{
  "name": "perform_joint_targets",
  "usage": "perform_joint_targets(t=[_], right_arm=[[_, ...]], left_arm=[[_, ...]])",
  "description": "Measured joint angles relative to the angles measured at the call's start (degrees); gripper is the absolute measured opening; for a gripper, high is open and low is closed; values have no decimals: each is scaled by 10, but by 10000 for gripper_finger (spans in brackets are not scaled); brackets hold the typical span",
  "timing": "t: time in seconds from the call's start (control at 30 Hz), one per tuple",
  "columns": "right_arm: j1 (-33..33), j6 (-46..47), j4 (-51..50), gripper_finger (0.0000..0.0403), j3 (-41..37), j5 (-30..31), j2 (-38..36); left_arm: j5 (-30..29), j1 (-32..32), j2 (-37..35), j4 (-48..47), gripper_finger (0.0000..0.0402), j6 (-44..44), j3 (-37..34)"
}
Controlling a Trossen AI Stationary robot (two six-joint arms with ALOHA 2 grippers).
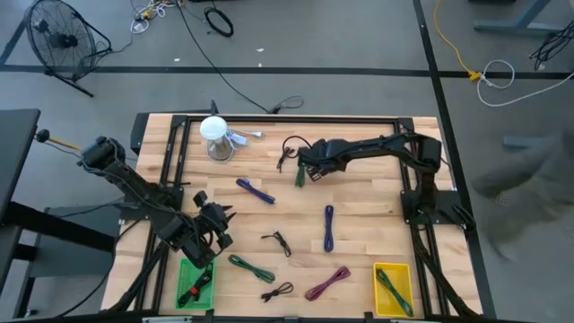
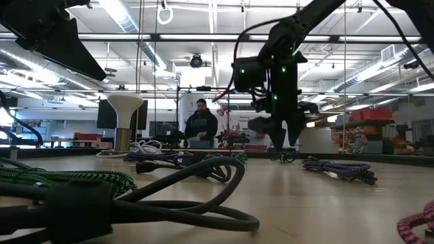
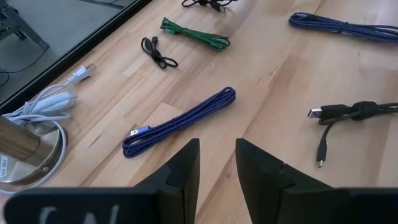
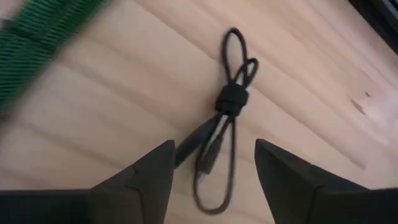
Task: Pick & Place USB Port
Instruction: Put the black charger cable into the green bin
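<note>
High view: the right claw (image 1: 303,167) hangs over the wooden tabletop (image 1: 368,202) near twelve o'clock, above a bundled black cable (image 1: 288,152) with a green cable (image 1: 300,176) just beside it. The left claw (image 1: 208,235) sits near eight o'clock, next to a green bin (image 1: 184,277); a yellow bin (image 1: 393,289) lies at five o'clock.

Low view: the right arm (image 2: 274,74) hangs above the tabletop; a person (image 2: 201,124) stands in the room behind.

Left wrist view: the left claw's fingers (image 3: 183,171) stand slightly apart, holding nothing, over a blue braided cable (image 3: 179,121).

Right wrist view: the right claw's fingers (image 4: 146,174) are spread wide, empty, with the tied black cable (image 4: 225,134) lying on the wood between them.
</note>
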Motion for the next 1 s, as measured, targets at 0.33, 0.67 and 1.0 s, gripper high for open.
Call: perform_joint_targets(t=[0.33, 0.67, 1.0], right_arm=[[-27, -10, 40, 227, 0, -34, 22], [-27, -12, 47, 194, 3, -35, 44], [-28, -10, 55, 141, -10, -42, 45]], left_arm=[[0, 0, 0, 0, 108, 0, 0], [0, 0, 0, 0, 108, -2, 0], [5, -1, 0, 3, 108, -2, 0]])
